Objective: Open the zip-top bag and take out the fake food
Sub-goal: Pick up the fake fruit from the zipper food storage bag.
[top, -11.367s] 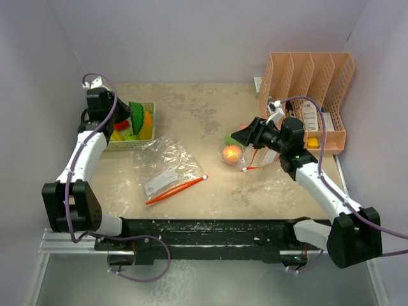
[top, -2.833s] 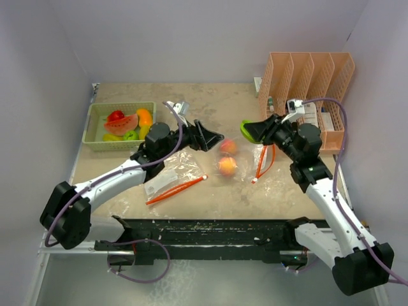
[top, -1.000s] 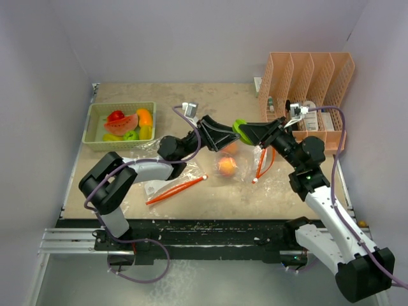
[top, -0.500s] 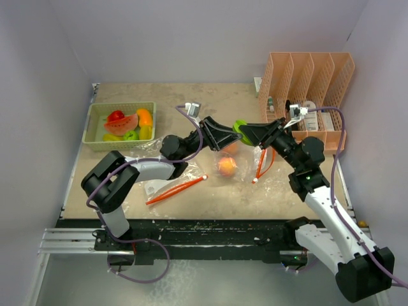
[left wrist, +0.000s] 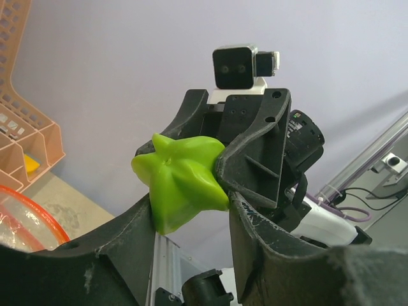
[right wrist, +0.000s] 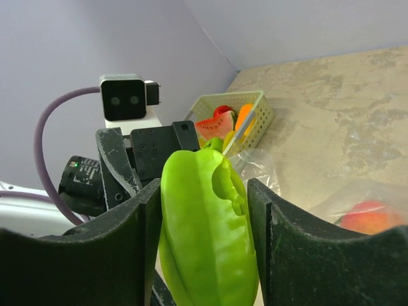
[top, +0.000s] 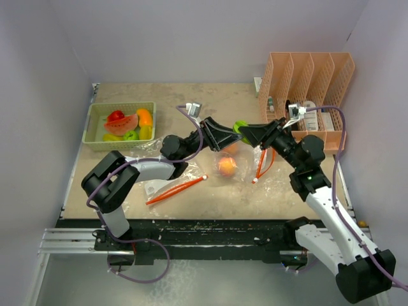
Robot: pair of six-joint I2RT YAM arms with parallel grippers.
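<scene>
My right gripper [top: 246, 132] is opening around a glossy green pepper [top: 240, 126] above the table's middle; the pepper fills the right wrist view [right wrist: 207, 236]. My left gripper [top: 232, 135] is closed on the pepper's lower tip [left wrist: 182, 182]. Below them lies a clear zip-top bag [top: 245, 171] with an orange zip, holding an orange-peach fruit [top: 225, 166] and a second one [top: 232, 148]. One fruit shows in the right wrist view [right wrist: 366, 217].
A green basket [top: 121, 104] at the far left holds a watermelon slice [top: 121, 123] and other toy foods. A second clear bag [top: 167, 167] with an orange zip lies left of middle. A peach file organiser [top: 306, 73] stands at the far right.
My left gripper has edged right and its fingers have closed on the pepper in my right gripper. The right arm has risen a little.
</scene>
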